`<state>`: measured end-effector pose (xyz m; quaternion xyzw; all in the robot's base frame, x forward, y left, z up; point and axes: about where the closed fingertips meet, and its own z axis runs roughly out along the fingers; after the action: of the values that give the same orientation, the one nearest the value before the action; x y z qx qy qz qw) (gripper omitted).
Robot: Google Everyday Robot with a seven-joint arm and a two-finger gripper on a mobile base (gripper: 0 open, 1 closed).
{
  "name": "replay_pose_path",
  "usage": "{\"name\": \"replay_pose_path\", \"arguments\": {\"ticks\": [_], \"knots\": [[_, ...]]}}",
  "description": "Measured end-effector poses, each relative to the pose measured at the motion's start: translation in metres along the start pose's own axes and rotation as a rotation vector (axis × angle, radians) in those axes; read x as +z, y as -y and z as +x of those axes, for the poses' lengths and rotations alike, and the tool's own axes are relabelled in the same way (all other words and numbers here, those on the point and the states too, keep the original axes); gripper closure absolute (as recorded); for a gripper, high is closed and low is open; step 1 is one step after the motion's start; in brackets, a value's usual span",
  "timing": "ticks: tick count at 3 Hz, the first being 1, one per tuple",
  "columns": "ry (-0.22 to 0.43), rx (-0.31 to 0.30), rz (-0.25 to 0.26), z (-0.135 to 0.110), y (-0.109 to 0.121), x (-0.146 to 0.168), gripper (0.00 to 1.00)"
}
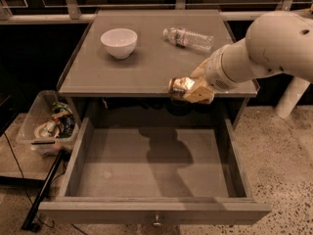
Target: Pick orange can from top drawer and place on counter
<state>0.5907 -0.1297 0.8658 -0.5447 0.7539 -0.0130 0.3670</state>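
The hand (pixel 185 88) is gripping the orange can (pixel 177 85), with its fingers closed around the can's body and the can lying roughly sideways in the grasp. Hand and can are hanging right at the front rim of the surface (pixel 142 67), right of its middle and above the back of the open top drawer (pixel 78 155), which is lying empty below.

The main risk, as I am judging it, is letting go too early. With the can this close to the rim, it could clip the edge and drop back into the drawer. Because it is being held on its side, it may also roll once freed. Pushing further in is bringing its own hazard, since the water bottle (pixel 188 37) is lying near the far right of the surface and could be nudged. The white bowl (pixel 119 42) is sitting well apart on the left.

The arm (pixel 234 65) is reaching in from the right, with its forearm sloping down and leftward to the wrist and its large joint (pixel 281 43) hanging above the surface's right edge.
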Motion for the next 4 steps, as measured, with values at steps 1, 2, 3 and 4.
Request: {"name": "replay_pose_path", "arguments": {"ticks": [1, 2, 3, 4], "knots": [[-0.014, 0.076, 0.014, 0.004, 0.023, 0.019, 1.00], [-0.030, 0.163, 0.032, 0.013, 0.043, 0.030, 1.00], [-0.028, 0.228, 0.043, 0.017, 0.060, 0.037, 1.00], [-0.028, 0.223, 0.040, 0.015, 0.059, 0.038, 1.00]]}}
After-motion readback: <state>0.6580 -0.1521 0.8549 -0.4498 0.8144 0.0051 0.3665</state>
